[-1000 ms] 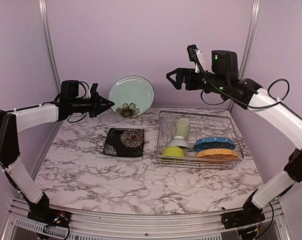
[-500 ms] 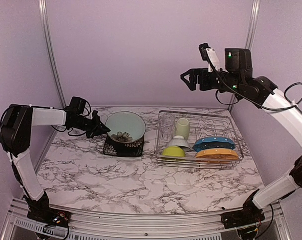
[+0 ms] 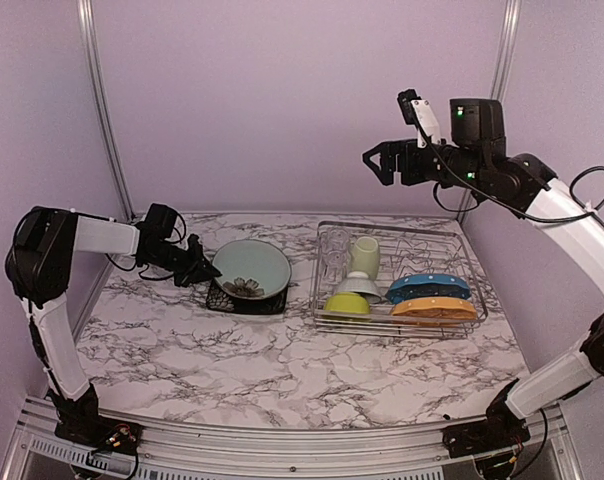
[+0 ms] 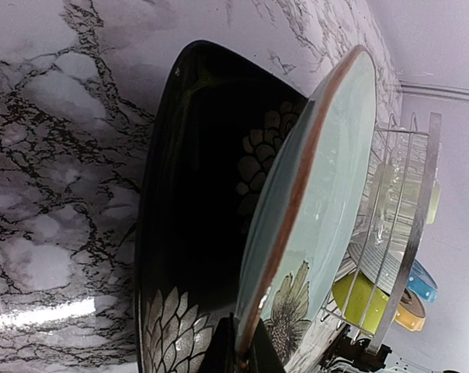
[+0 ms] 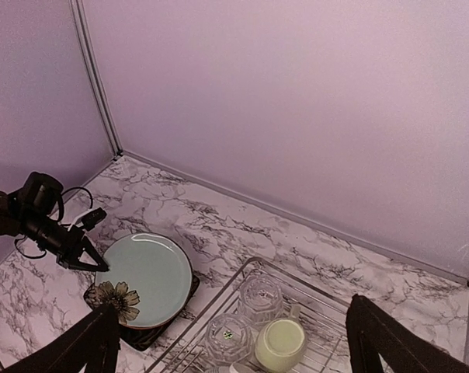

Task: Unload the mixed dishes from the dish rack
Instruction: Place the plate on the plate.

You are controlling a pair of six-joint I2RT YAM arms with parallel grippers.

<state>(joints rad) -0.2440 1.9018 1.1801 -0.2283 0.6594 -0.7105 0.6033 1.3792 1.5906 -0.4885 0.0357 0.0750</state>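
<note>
Top external view: my left fingers (image 3: 202, 270) are clenched on the near rim of the pale flowered plate (image 3: 250, 268). It runs out from my fingertips toward the dish rack (image 3: 402, 229). The left wrist view shows that rim pinched between them. The plate is tilted over the dark square plate (image 3: 228, 299), which lies flat on the counter (image 3: 282, 370) directly beneath my left fingers. I cannot tell whether the two plates touch.

My right fingers (image 3: 374, 165) are spread as wide as they go and hold nothing. They hang high above the rack's far left corner, well apart from everything in it.

Counting: two plates are out of the rack, the pale one and the dark one. In the rack, below my right fingers, stand two clear glasses (image 5: 260, 295) and one pale green mug (image 3: 364, 256). There are also two bowls, a small white bowl (image 3: 359, 284) and a lime green bowl (image 3: 348, 303). Two plates stand on edge, a blue plate (image 3: 429, 287) and an orange plate (image 3: 434, 309) in front of it.

A second ago I held the pale plate upright, high up by the back wall. Half a second ago it was tipped over the dark plate, and now it lies lower and flatter. My right fingers have swung to the right over that second, and have hardly shifted in the last half.
</note>
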